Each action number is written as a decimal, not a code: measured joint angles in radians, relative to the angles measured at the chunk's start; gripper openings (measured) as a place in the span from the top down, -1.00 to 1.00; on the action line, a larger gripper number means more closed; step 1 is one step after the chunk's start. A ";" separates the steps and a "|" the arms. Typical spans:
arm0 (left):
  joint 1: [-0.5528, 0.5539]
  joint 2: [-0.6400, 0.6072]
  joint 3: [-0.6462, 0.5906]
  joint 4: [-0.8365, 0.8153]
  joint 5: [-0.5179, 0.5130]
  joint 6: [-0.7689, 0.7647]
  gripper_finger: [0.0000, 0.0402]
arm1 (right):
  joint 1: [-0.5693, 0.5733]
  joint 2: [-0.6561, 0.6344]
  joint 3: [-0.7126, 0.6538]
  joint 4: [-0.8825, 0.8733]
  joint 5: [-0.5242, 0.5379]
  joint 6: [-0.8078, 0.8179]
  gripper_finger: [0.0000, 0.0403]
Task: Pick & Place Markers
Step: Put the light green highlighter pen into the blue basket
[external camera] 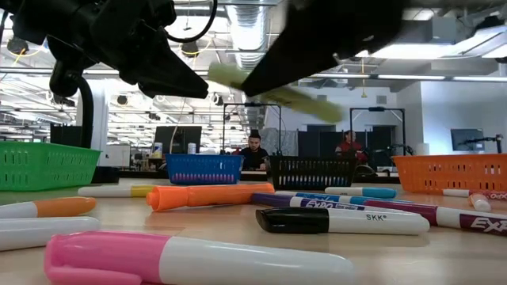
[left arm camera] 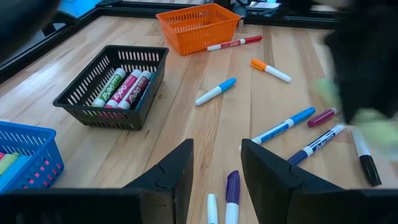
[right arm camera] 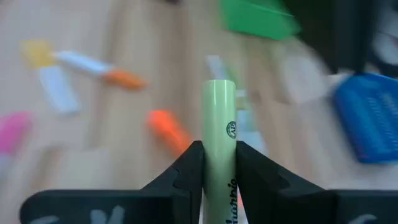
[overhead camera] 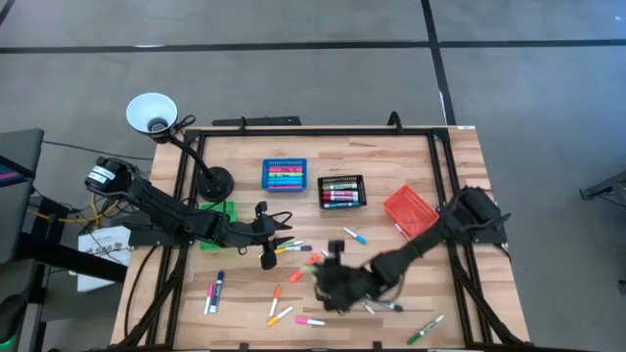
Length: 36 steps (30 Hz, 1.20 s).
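Many markers lie scattered on the wooden table (overhead camera: 391, 156), among them a pink-capped one (external camera: 182, 261), an orange one (external camera: 207, 195) and a black-capped one (external camera: 341, 221). My right gripper (right arm camera: 217, 163) is over the table's middle near part (overhead camera: 330, 277), shut on a pale green marker (right arm camera: 217, 118), which shows blurred in the low view (external camera: 277, 91). My left gripper (left arm camera: 216, 169) is open above the table left of middle (overhead camera: 270, 250). Nothing is between its fingers, and a purple marker (left arm camera: 232, 190) lies on the table below them. My right gripper pinches the pale green marker's barrel (right arm camera: 217, 152) between its two fingers. The marker lies across the fingers, and its ends stick out on both sides of them. It is lifted clear of the table and slants in the air.
Four small bins stand toward the far side: green (overhead camera: 217, 212), blue (overhead camera: 284, 176), black with markers inside (overhead camera: 340, 192) and orange (overhead camera: 409, 210). A white lamp (overhead camera: 152, 112) on a black base (overhead camera: 213, 182) stands at the far left. People sit in the room beyond (external camera: 255, 150).
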 joint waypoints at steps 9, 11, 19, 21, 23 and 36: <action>0.004 0.000 0.000 -0.001 -0.007 0.001 0.35 | -0.185 -0.002 0.000 -0.004 -0.014 -0.011 0.63; 0.011 0.000 0.000 -0.003 -0.009 0.022 0.35 | -0.203 -0.003 0.000 -0.004 -0.037 -0.017 0.63; 0.029 0.000 0.000 -0.032 -0.011 0.064 0.21 | -0.229 -0.003 0.000 -0.003 -0.084 -0.053 0.63; 0.029 -0.001 0.000 -0.031 -0.007 0.076 0.12 | -0.229 -0.003 0.000 0.005 -0.084 -0.075 0.63; 0.029 -0.001 0.000 -0.031 0.001 0.076 0.03 | -0.229 -0.003 0.001 0.023 -0.085 -0.094 0.63; 0.055 -0.001 0.000 -0.024 0.013 0.079 0.05 | -0.234 -0.003 0.001 0.154 -0.083 -0.236 0.63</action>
